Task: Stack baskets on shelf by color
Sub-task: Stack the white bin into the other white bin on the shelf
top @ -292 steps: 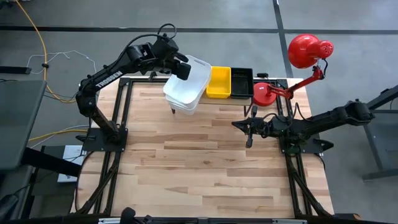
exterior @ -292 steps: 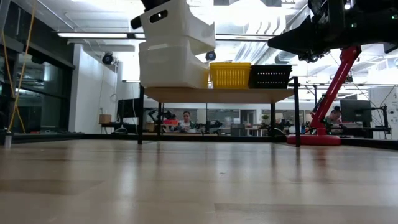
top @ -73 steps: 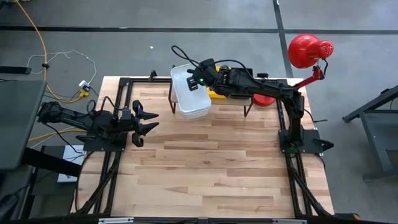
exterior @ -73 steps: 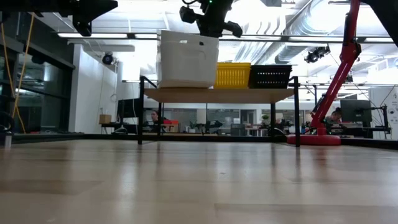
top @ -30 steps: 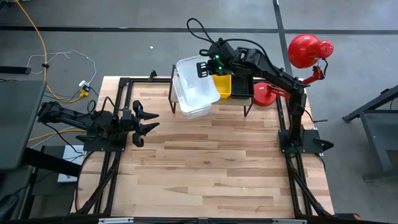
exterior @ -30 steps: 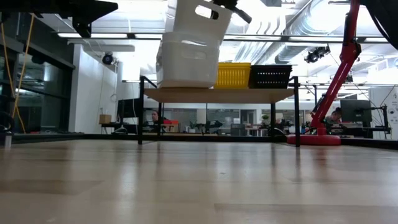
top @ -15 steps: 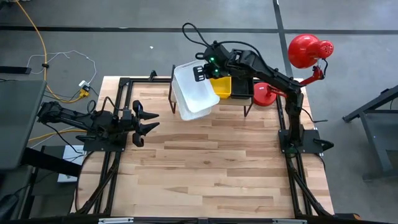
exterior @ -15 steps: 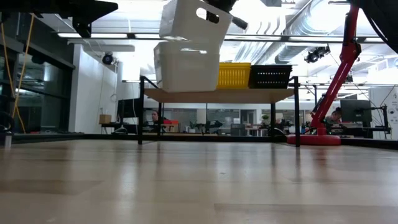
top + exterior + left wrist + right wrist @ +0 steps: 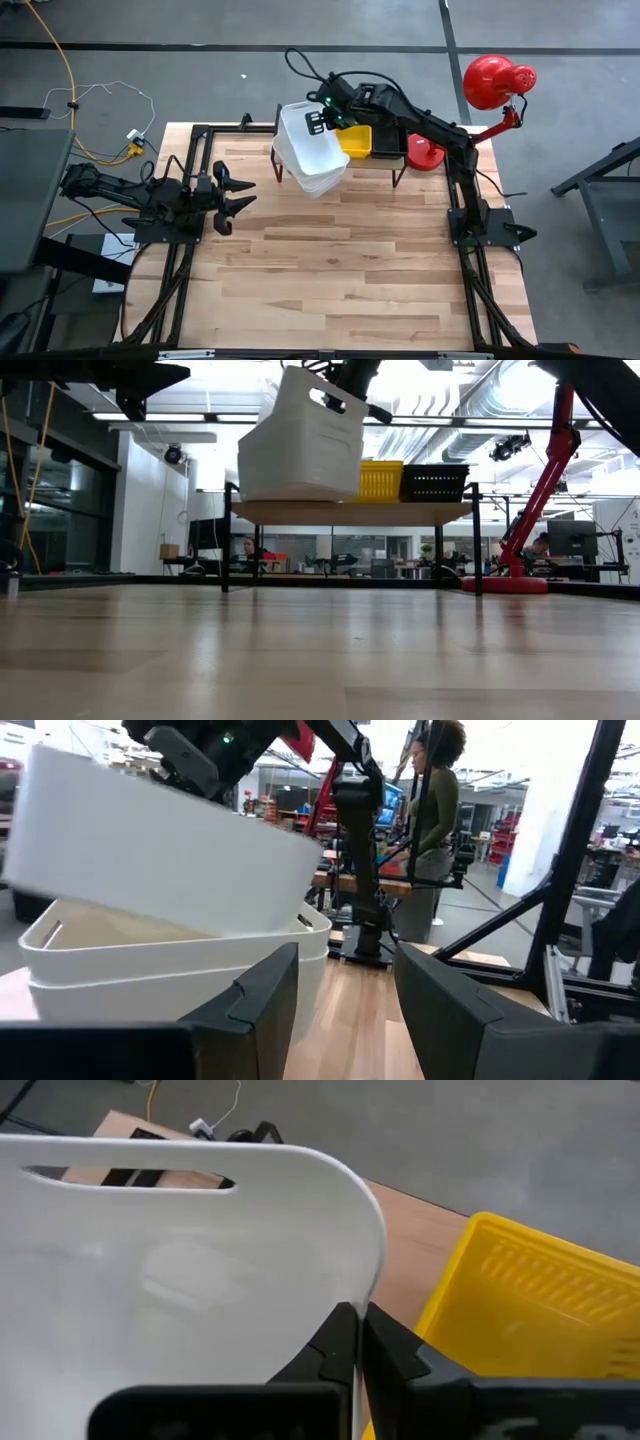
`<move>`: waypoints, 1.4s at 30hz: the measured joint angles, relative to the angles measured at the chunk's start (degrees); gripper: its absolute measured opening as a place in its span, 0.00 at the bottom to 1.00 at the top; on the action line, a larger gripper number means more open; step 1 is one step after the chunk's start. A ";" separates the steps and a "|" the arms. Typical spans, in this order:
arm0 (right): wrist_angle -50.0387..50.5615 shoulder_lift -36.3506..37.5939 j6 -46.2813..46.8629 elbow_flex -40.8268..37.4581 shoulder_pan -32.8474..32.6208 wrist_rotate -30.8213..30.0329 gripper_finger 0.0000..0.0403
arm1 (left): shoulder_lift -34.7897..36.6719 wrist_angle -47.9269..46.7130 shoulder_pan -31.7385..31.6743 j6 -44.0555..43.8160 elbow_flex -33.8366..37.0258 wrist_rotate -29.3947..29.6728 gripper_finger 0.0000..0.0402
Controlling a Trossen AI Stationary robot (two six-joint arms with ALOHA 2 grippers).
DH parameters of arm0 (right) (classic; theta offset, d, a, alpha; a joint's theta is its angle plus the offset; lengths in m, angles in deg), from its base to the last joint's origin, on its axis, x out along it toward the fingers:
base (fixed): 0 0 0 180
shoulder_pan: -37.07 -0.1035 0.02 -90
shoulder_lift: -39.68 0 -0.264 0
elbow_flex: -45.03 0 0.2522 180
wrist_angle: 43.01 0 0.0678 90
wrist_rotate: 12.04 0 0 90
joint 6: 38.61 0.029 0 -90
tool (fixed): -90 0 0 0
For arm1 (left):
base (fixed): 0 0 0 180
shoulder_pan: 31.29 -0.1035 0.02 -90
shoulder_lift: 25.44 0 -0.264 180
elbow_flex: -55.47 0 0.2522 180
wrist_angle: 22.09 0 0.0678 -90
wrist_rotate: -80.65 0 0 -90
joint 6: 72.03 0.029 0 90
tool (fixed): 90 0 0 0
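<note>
High view: a large light wooden plank table [image 9: 340, 270] on grey concrete floor carries the low wood-topped shelf [image 9: 400, 512]. Right gripper [image 9: 322, 120] pinches a tilted white plastic basket's [image 9: 312, 145] rim above another white basket [image 9: 180, 970], beside yellow [image 9: 358, 140] and black [image 9: 434, 482] baskets. Left gripper [image 9: 243, 201] is part open above the table's left edge.

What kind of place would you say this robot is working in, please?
Probably a robotics lab or open workshop: bare ceiling ducts, workbenches with monitors, and a person standing among metal frames beyond the table.
</note>
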 joint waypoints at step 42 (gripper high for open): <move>-0.35 -0.13 -2.04 -0.09 0.35 0.04 0.00 | -77.72 54.54 3.91 -3.45 -18.54 14.06 0.01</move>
